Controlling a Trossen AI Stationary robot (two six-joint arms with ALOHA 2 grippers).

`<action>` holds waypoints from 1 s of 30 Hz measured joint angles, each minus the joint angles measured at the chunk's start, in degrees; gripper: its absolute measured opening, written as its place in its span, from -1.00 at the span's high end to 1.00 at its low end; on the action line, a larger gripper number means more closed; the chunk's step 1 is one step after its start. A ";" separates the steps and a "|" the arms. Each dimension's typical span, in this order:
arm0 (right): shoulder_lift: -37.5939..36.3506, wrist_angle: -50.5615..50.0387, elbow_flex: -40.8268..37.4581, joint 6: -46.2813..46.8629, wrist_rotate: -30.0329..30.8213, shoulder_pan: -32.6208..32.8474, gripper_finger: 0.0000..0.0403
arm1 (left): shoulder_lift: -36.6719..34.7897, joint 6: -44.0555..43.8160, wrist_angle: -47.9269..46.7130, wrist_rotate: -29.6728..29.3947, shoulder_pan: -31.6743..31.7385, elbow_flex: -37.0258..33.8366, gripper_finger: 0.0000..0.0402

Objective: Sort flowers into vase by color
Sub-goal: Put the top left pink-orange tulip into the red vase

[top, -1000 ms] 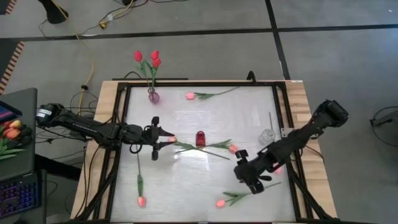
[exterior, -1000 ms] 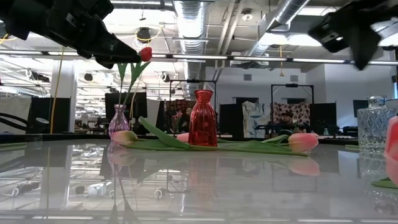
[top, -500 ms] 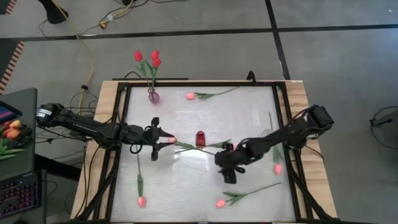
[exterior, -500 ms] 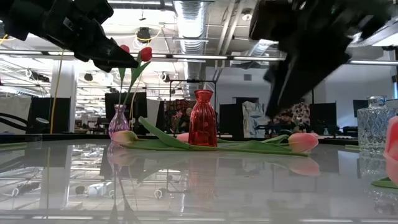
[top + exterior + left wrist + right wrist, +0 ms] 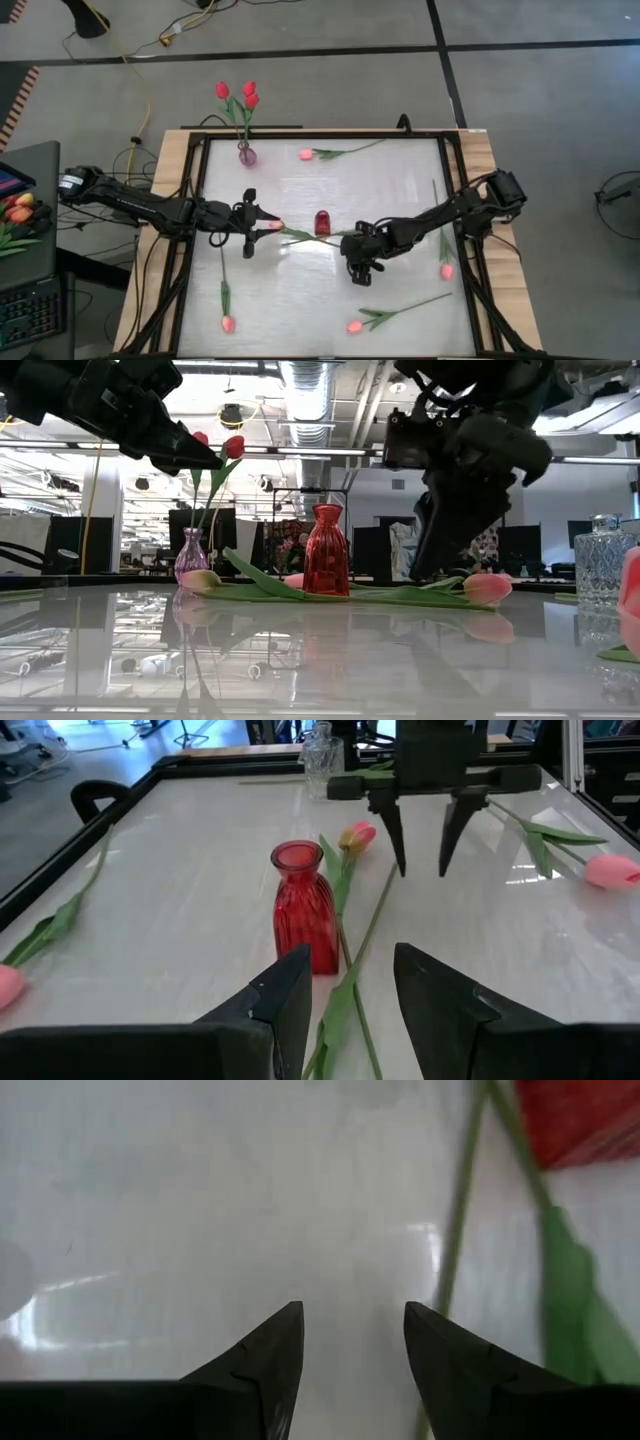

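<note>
Two pink tulips lie crossed on the table beside the red vase (image 5: 323, 222). One tulip's head (image 5: 275, 225) is just past my left gripper (image 5: 262, 222). That gripper is open and hovers above the table, with this tulip's stem (image 5: 348, 1005) running below its fingers. My right gripper (image 5: 360, 270) is open and points down near the red vase (image 5: 305, 905), over the crossed stems (image 5: 455, 1230) without touching them. From the left wrist, my right gripper (image 5: 420, 870) stands beside an orange-pink head (image 5: 358, 837). Three red tulips (image 5: 240, 95) stand in the purple vase (image 5: 247, 155).
More pink tulips lie flat: one at the far edge (image 5: 306, 154), one near the left edge (image 5: 227, 323), one at the near edge (image 5: 353, 326), one on the right (image 5: 446, 270). A clear glass vase (image 5: 318, 760) stands on the table's right side. A black frame (image 5: 200, 140) rims the table.
My right gripper has swung from the near right part of the table toward the left, to the red vase and the crossed tulips, and has come down closer to the table. The left arm and the flowers have kept still.
</note>
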 joint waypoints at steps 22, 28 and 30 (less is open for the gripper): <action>4.92 6.08 0.00 -1.98 2.57 -4.51 0.07 | 0.00 -1.04 -0.42 0.02 0.00 0.00 0.34; 6.12 6.10 0.00 -1.60 2.81 -4.44 0.16 | 0.00 -1.46 -0.51 0.07 0.00 0.00 0.34; 6.70 6.41 0.04 -0.78 2.81 -4.40 0.23 | 0.00 -1.59 -0.63 0.08 0.00 0.00 0.34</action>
